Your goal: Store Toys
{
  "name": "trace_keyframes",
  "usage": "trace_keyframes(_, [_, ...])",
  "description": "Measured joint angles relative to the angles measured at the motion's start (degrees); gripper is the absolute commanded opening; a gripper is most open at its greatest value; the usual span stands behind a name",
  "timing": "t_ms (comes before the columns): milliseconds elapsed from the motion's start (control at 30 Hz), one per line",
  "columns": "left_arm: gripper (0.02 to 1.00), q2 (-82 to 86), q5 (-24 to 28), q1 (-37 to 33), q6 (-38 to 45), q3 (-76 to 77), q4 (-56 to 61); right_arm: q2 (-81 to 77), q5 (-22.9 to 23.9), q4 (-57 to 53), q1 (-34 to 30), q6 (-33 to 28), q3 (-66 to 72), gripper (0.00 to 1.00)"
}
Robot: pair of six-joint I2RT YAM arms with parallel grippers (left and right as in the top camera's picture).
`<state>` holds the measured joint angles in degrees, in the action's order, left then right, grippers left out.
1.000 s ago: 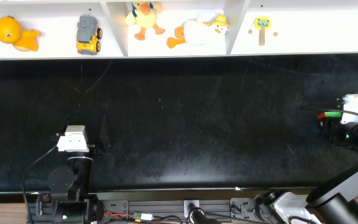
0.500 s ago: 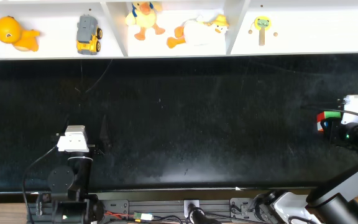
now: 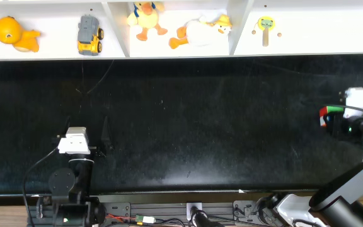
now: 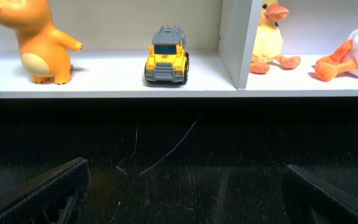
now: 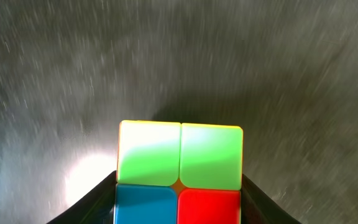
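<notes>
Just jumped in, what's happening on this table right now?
The right gripper is clamped on a colourful puzzle cube at the right end of the black table. The left gripper sits open near its base, facing the white shelf. Already on the shelf are an orange figure, a yellow truck, a yellow duck, a white plush duck and a small green toy.

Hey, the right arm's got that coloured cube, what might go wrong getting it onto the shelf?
The right tool grips the cube by its sides, with much of it sticking out past the tips, so it might twist or slip on the carry to the shelf. The nearest compartment already holds a small green toy. A careless approach might clip the shelf's front edge or knock that toy.
</notes>
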<state>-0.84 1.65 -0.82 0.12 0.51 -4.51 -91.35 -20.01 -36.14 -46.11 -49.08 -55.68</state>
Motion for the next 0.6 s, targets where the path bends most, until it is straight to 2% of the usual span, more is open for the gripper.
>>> trace_keyframes(600, [0.998,0.0,0.0,0.0,0.0,0.0,0.0,-4.6,0.7,4.7,12.9,6.8,-17.8,0.4])
